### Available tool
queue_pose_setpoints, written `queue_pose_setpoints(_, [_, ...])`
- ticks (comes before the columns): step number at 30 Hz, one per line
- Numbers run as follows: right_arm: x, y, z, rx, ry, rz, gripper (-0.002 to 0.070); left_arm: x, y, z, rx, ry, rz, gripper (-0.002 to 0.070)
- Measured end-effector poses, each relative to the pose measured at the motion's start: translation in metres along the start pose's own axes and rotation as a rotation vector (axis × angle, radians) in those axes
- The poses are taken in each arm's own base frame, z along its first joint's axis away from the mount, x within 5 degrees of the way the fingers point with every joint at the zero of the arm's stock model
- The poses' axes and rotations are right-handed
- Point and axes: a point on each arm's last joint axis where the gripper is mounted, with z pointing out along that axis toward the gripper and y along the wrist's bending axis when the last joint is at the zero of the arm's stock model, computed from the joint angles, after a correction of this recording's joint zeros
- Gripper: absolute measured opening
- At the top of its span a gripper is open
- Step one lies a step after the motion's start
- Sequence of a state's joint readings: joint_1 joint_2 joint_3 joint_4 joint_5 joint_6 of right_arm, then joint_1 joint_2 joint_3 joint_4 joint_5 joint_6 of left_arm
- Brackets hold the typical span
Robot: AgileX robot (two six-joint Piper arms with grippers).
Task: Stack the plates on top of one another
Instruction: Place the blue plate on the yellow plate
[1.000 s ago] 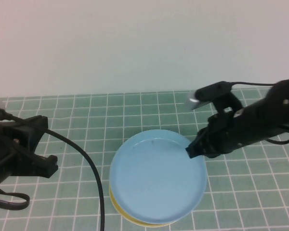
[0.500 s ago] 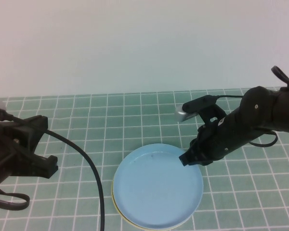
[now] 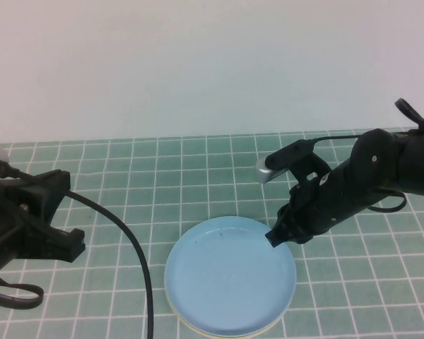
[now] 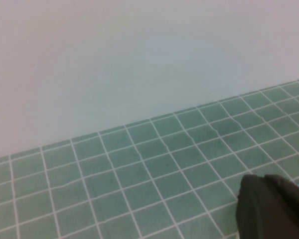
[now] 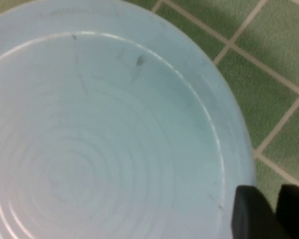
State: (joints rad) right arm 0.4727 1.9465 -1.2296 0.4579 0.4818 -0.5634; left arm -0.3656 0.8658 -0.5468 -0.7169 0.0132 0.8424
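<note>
Round light blue plastic plate [image 3: 230, 275] tops stack at bench [image 3: 198, 169] front centre; yellow plate rim [image 3: 198, 326] peeks beneath. Right gripper [image 3: 280, 235] at blue plate's far-right rim, jaws slightly parted, grip unclear. Left gripper [image 3: 63, 244] parked at left, well apart, jaws clenched, empty.
</note>
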Motion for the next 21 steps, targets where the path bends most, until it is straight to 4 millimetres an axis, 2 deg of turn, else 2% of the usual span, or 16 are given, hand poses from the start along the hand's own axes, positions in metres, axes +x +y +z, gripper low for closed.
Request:
queue_pose_setpoints(5, [0.0, 0.0, 0.0, 0.005, 0.003, -0.012, 0.0211, 0.0, 0.0, 0.0, 0.004, 0.002, -0.032, -0.0001])
queue_pose_setpoints(10, [-0.002, 0.001, -0.006, 0.007, -0.012, -0.017, 0.0228, -0.001, 0.001, 0.0, -0.01, -0.01, 0.065, -0.0001])
queue_pose_setpoints(14, [-0.008, 0.005, -0.026, 0.007, -0.047, -0.031, 0.0176, -0.002, 0.002, 0.0, -0.027, -0.021, 0.212, -0.0001])
queue_pose_setpoints(18, [-0.014, 0.013, -0.058, 0.003, -0.099, -0.053, 0.0057, -0.002, 0.002, -0.002, -0.025, -0.024, 0.182, -0.0001])
queue_pose_setpoints(21, [-0.018, 0.021, -0.089, 0.006, -0.159, -0.073, 0.0018, 0.003, 0.002, -0.007, -0.032, -0.032, 0.156, -0.0001])
